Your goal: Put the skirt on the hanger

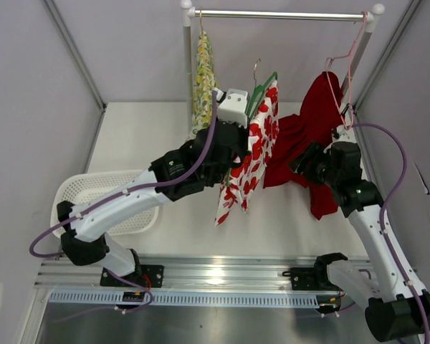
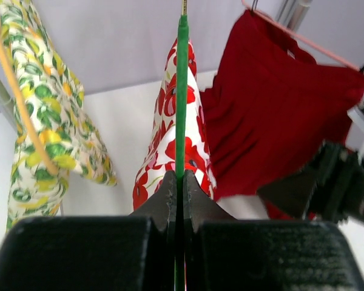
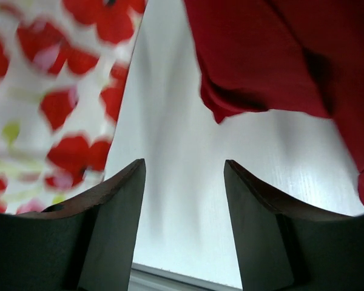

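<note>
Green hanger (image 2: 181,91) pinched by left gripper (image 2: 177,185); overhead hides that grip.

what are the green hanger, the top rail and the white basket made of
Green hanger: probably plastic, or plastic-coated wire. It is thin, smooth and evenly green, which leaves both open.
Rail: metal, going by the polished silver surface with bright glints.
Basket: moulded plastic, matte white, its walls a regular lattice of holes.
</note>
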Available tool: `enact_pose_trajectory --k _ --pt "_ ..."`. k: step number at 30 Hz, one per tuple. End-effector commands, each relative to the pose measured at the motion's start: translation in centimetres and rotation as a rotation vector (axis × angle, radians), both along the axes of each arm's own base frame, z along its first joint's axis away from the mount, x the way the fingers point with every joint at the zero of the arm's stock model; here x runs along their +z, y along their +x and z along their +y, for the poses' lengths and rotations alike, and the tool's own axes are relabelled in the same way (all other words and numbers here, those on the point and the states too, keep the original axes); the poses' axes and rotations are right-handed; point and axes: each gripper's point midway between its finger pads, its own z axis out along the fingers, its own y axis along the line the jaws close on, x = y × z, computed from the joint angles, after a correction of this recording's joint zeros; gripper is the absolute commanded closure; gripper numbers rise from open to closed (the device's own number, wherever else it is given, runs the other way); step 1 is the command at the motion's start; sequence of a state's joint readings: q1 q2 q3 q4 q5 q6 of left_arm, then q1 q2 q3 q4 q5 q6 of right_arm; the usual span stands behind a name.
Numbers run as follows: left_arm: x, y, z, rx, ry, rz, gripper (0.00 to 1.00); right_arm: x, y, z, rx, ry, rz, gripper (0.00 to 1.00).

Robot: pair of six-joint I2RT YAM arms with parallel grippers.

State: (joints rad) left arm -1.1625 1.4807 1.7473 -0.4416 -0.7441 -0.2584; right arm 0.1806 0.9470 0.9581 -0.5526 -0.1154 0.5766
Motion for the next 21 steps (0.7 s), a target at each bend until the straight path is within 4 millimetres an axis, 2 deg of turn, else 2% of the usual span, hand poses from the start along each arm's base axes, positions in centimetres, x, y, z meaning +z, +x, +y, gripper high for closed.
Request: enact_pose_trajectory --k 1,3,4,5,7,8,12,14,21 --pt "4.9 1.7 0.2 0.077 -0.084 -0.083 1.00 4.3 -1.2 1.1 0.051 0.038 -0.117 0.38" --pt "6.7 2.4 0.2 0.087 -0.119 -0.100 1.00 4.1 -1.9 1.4 0.071 0.044 -0.112 0.35" --pt "6.1 2.8 -0.9 0.073 -0.102 -0.094 1.00 3.9 -2.0 1.3 0.074 0.042 -0.106 0.34" --pt "7.4 2.8 -0.8 0.067 -0.124 -0.105 1.00 3.3 -2.0 1.4 0.077 0.035 -0.093 0.33" --pt "6.9 3.2 -1.8 0.052 -0.108 -0.104 1.00 2.4 -2.1 1.2 0.079 0.019 -0.068 0.33" --pt "7.4 3.2 -1.8 0.054 -0.120 -0.110 1.00 1.7 -2.1 1.0 0.073 0.011 -0.051 0.34" --pt "7.5 4.2 -1.1 0.082 -0.137 -0.116 1.00 1.0 -2.4 1.0 0.076 0.010 -0.056 0.31" --pt "7.6 4.6 -1.0 0.081 -0.143 -0.119 1.00 1.4 -2.9 1.4 0.106 0.024 -0.095 0.27" --pt "8.3 5.9 -0.3 0.081 -0.154 -0.141 1.00 -1.6 -4.3 1.1 0.119 -0.001 -0.044 0.22"
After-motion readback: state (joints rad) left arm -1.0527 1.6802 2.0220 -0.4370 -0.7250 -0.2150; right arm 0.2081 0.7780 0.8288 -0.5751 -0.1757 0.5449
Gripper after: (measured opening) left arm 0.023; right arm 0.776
